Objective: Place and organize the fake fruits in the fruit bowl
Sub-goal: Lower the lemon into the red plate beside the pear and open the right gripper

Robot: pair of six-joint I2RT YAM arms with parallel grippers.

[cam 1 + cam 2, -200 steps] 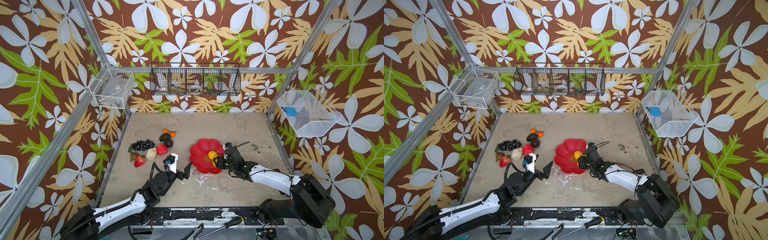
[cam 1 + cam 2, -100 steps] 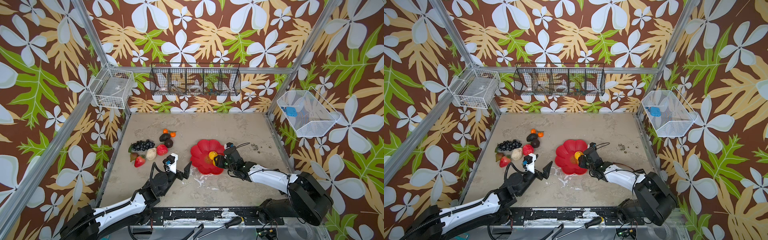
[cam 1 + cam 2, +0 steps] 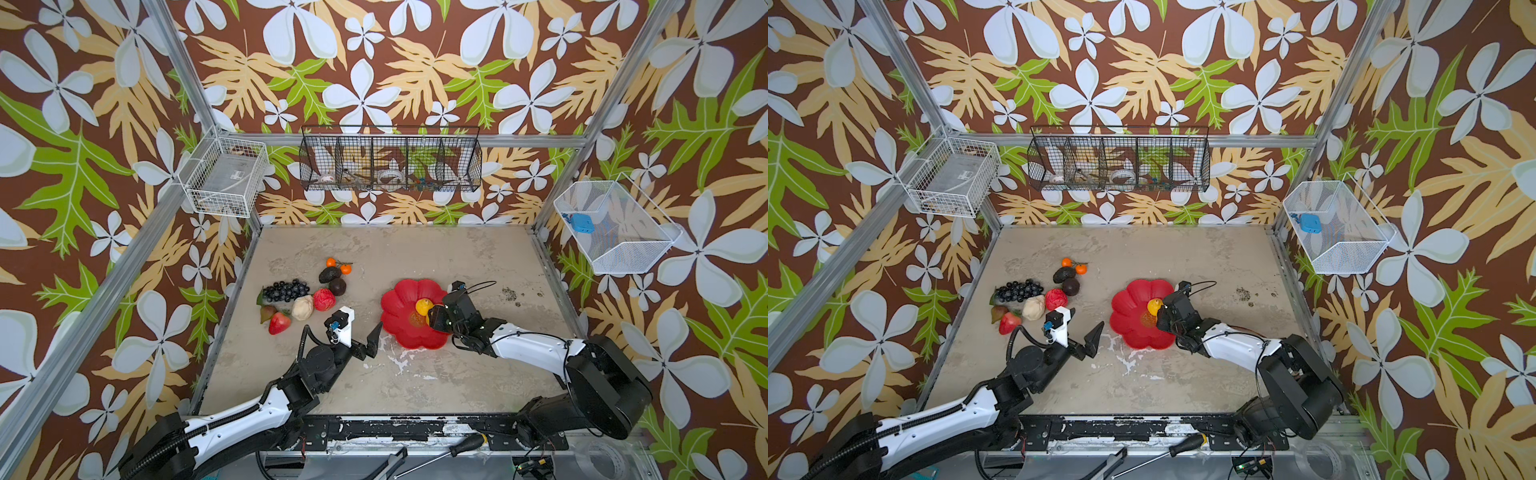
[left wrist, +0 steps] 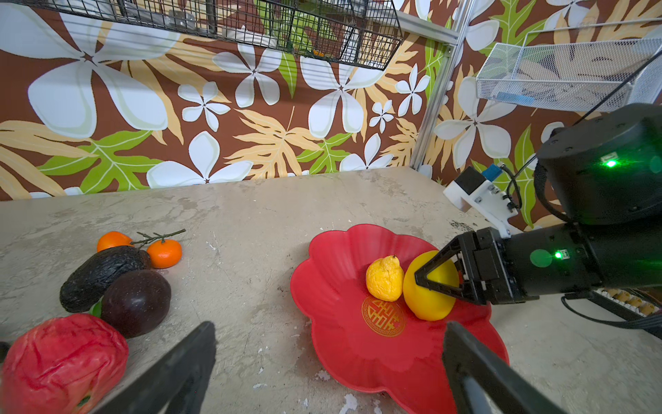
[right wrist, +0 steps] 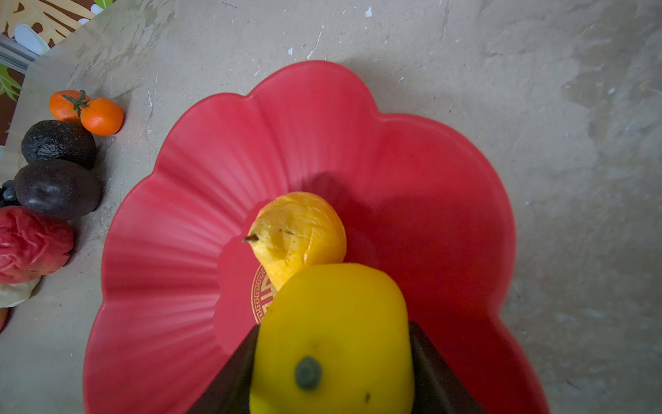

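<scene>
Right claw (image 5: 334, 326): pinching a smooth lemon (image 4: 430, 301), one dark finger on each flank. The lemon is bright yellow and glossy, with a small dark green spot on the end facing the wrist camera. It sits low over the fruit bowl (image 3: 399, 303), beside the gold emblem (image 4: 383, 315) at the centre. I cannot tell whether its underside touches the bowl floor.

Just beside it, inside the bowl, lies a wrinkled yellow fruit (image 4: 385, 277). It is more orange in tone, with creased skin, a tapered top and a short brown stub stem. Contact with the lemon is unclear.

The bowl is a shallow red dish with a scalloped flower rim and ribbed walls, standing right of centre on the tabletop (image 3: 415, 249).

Left claw (image 4: 327, 335): spread wide and empty, above bare tabletop between the bowl and the loose fruit.

Loose fruit is clustered on the tabletop left of the bowl:
- two stemmed oranges (image 3: 345, 269), farthest back
- a dark avocado (image 3: 329, 274), touching them
- a round dark purple fruit (image 3: 337, 286)
- a crumpled red apple (image 3: 324, 299)
- a cream lumpy piece (image 3: 302, 307)
- a black grape bunch (image 3: 286, 291)
- a strawberry (image 3: 279, 323), nearest the front
</scene>
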